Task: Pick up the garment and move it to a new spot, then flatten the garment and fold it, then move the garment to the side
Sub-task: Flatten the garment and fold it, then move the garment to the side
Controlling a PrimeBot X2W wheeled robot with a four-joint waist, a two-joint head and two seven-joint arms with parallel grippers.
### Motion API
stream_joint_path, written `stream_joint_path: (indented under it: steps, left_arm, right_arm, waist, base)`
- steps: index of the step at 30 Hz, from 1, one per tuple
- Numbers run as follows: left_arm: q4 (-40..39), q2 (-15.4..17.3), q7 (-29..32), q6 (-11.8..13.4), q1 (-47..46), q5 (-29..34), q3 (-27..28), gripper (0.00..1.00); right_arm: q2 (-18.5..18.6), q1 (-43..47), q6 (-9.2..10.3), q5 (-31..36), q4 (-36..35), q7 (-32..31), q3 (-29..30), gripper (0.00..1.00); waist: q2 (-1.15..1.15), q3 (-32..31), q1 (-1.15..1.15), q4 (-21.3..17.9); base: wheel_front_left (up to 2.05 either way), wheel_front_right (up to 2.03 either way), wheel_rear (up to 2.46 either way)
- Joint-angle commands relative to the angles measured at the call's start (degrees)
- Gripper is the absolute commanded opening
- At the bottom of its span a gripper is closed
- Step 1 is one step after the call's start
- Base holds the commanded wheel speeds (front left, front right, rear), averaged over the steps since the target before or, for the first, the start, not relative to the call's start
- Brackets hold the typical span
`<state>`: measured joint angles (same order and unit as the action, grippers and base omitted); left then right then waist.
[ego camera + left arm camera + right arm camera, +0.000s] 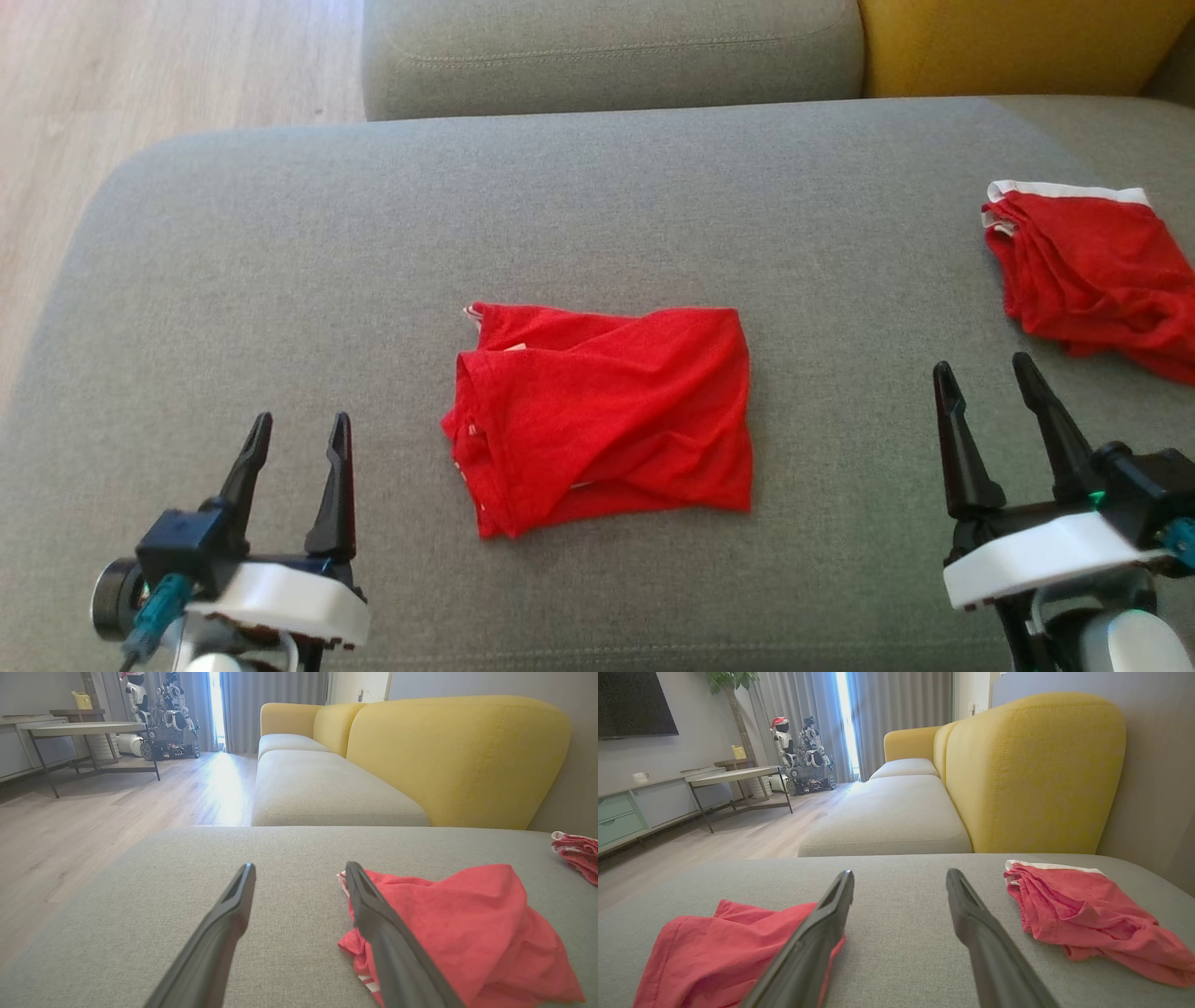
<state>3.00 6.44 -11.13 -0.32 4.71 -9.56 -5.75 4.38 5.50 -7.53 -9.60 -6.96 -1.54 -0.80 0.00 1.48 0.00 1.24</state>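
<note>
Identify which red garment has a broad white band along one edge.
The crumpled garment at the far right; the folded garment in the middle looks nearly all red.

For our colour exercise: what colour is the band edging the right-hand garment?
White; the band shows best in the head view.

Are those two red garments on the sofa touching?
Apart. The head view shows bare grey cushion between the folded garment in the middle and the white-trimmed garment at the right.
</note>
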Motion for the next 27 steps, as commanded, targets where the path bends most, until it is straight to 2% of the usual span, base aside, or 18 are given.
stream_joint_path:
  steps: [1, 15, 21, 27]
  left_arm:
    - [-2.0, 0.9, -0.3, 0.4, -2.4, 0.5, 1.6, 1.00]
    - [-2.3, 1.4, -0.6, 0.9, -3.8, 0.3, 1.1, 1.00]
    - [-2.6, 1.2, -1.1, 0.3, -7.5, 0.4, -0.1, 1.00]
    - [-1.4, 0.1, -2.6, -0.5, -12.4, 0.1, -1.6, 1.00]
  right_arm:
    - [0.4, -2.0, 0.04, 0.4, -1.9, 0.0, -1.1, 1.00]
    - [0.2, -2.7, 0.04, 0.6, -1.1, -0.6, -0.5, 1.00]
    - [0.1, -4.9, 0.04, 1.5, 2.5, -2.8, 0.8, 1.00]
    - [0.0, -10.5, 0.04, 0.8, 9.8, -3.4, -2.8, 1.00]
  waist:
    - [0.00, 0.1, 0.00, 0.0]
    - [0.00, 1.5, 0.00, 0.9]
    - [0.00, 6.1, 0.00, 4.0]
    - [0.00, 11.5, 0.00, 7.9]
  base:
    - [0.00, 0.00, 0.00]
    - [0.00, 0.00, 0.00]
    - [0.00, 0.00, 0.00]
    - [0.00, 0.00, 0.00]
